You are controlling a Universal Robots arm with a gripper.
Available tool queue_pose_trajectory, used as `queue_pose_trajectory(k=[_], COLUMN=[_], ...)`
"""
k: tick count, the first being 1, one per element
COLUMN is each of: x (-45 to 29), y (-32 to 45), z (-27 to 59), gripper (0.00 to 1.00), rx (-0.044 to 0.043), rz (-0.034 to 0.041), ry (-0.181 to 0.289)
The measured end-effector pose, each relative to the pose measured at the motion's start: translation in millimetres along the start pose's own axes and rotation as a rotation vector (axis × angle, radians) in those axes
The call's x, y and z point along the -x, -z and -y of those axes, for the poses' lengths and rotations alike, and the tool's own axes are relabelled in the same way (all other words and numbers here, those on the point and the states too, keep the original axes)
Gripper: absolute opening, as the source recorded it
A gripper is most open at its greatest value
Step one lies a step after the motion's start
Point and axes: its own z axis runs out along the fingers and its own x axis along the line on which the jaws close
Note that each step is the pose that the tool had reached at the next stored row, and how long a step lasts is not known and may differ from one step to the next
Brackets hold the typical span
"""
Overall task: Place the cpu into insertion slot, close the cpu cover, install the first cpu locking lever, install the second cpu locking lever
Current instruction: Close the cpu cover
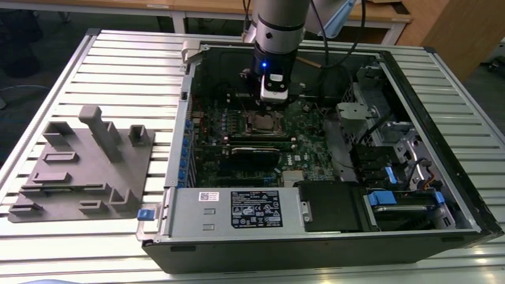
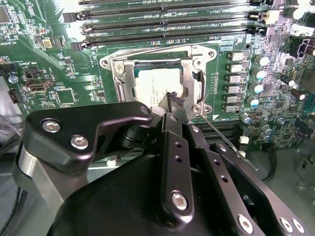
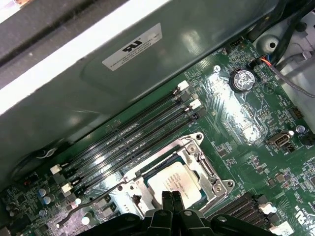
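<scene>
Cpu (image 3: 173, 183) lies flat approx mid green board (image 3: 236, 123), beside RAM slots (image 3: 128, 142), cpu cover (image 2: 119, 78) looks down over it; claw (image 3: 172, 199) tips together, empty, at cover's edge; we judge cpu light, stiff, underside fragile, so hold by edges only.

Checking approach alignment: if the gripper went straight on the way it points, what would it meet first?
The gripper would likely meet the cpu first, on its metal top close to the cpu cover; depth is unclear, so possibly the cover instead.
</scene>
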Motion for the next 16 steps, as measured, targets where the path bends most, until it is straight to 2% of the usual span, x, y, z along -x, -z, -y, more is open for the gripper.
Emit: queue_pose_trajectory(k=[9, 16], x=[0.0, 0.0], y=[0.0, 0.0], z=[0.0, 0.0], gripper=[0.11, 0.11], rx=[0.0, -0.0004], rz=[0.0, -0.0005], ry=[0.001, 0.02])
